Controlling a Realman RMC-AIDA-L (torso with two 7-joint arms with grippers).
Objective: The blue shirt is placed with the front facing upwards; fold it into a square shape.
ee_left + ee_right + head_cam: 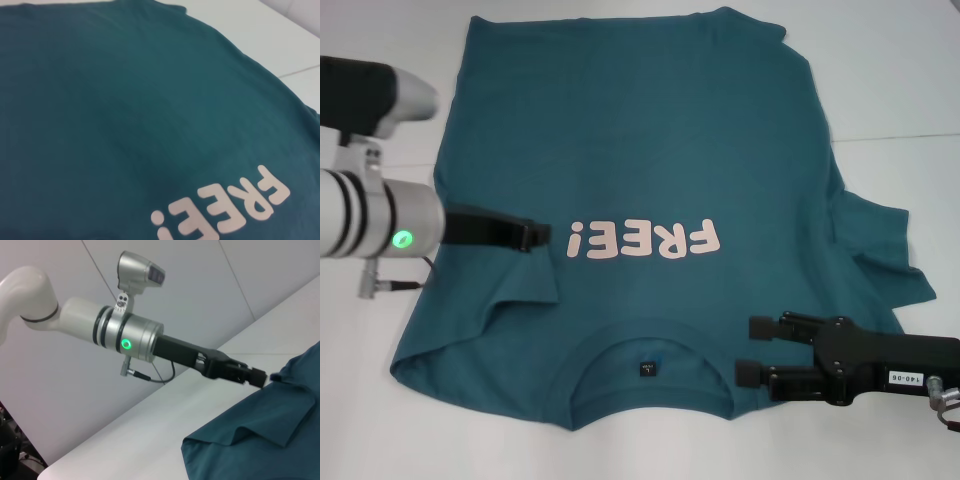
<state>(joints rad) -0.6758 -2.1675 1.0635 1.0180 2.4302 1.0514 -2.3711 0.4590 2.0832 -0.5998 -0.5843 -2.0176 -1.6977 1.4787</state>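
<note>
one blue shirt (pixel 650 170) covers the white table (pixel 900 90).

The desk (pixel 880 80) is white and smooth. One thing lies right on it: the blue shirt (pixel 630 150). The shirt is spread out with its front up, and it covers most of the desk's middle. Pink letters (pixel 645 240) say "FREE!" on it. The round collar (pixel 650 375) is at the near edge and the bottom hem is at the far edge. One sleeve (pixel 875 255) is bunched up on the right side. The left side has a fold (pixel 240 432) sticking up.
</note>
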